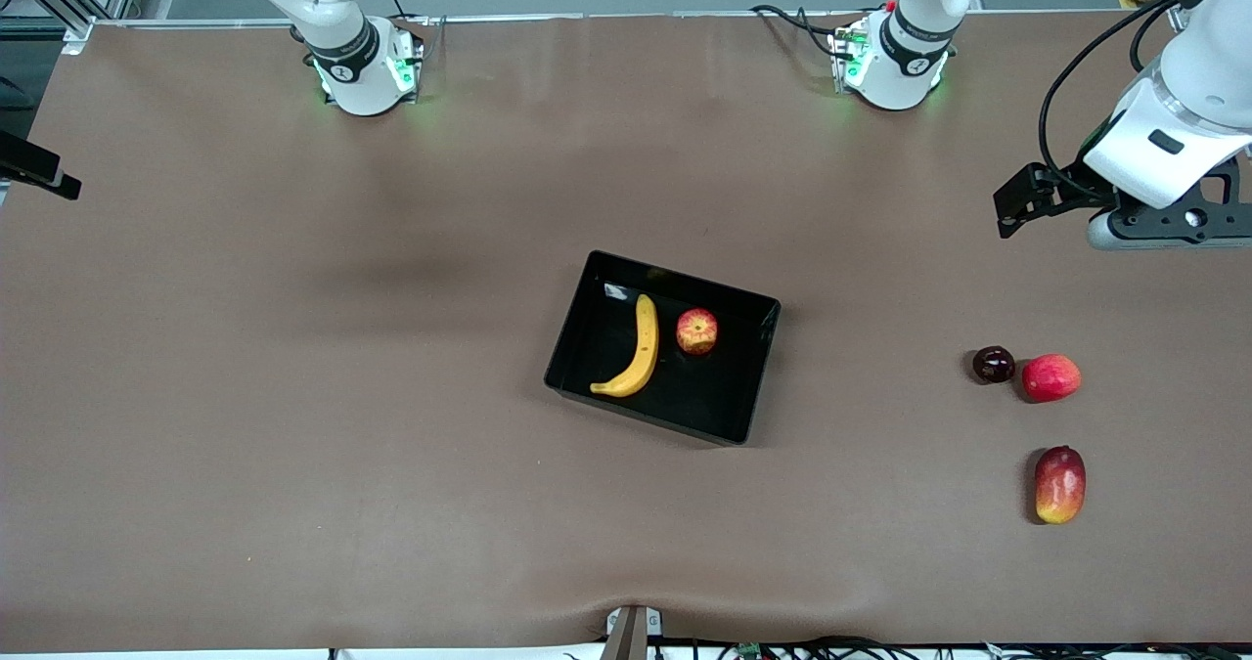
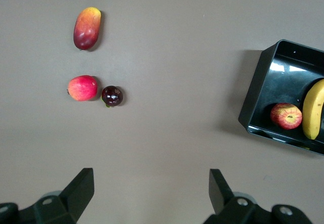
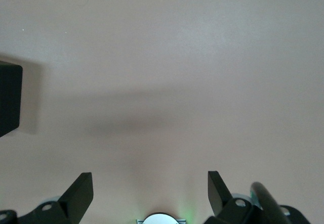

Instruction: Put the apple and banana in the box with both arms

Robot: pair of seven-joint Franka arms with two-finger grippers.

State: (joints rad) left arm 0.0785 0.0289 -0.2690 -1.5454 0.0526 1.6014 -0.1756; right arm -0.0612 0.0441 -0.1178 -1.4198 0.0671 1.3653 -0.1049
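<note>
Both fruits already lie in the shallow glossy black plastic box (image 1: 724,425): the curved yellow banana (image 1: 636,349) and, just beside it, the small red apple with yellow streaks (image 1: 696,331), so to my eye the job looks done and the only risk left is spoiling it. The left claw (image 2: 152,191) hangs spread wide with nothing in it over bare brown desk (image 1: 293,396) at the left arm's end; the box sits well off to one side of it, and three leftover fruits lie ahead of it. Those are a dark purple round fruit (image 2: 112,95) close beside a pinkish-red round fruit (image 2: 82,87), and an oblong red-yellow mango (image 2: 87,28) a little apart. If that claw dropped or swept forward, it could knock them rolling, or grab the pink one by mistake for the apple. The right claw (image 3: 151,191), also wide apart and empty, waits over bare desk by its own base; a careless swing toward the box could clip its low wall and shove it.
</note>
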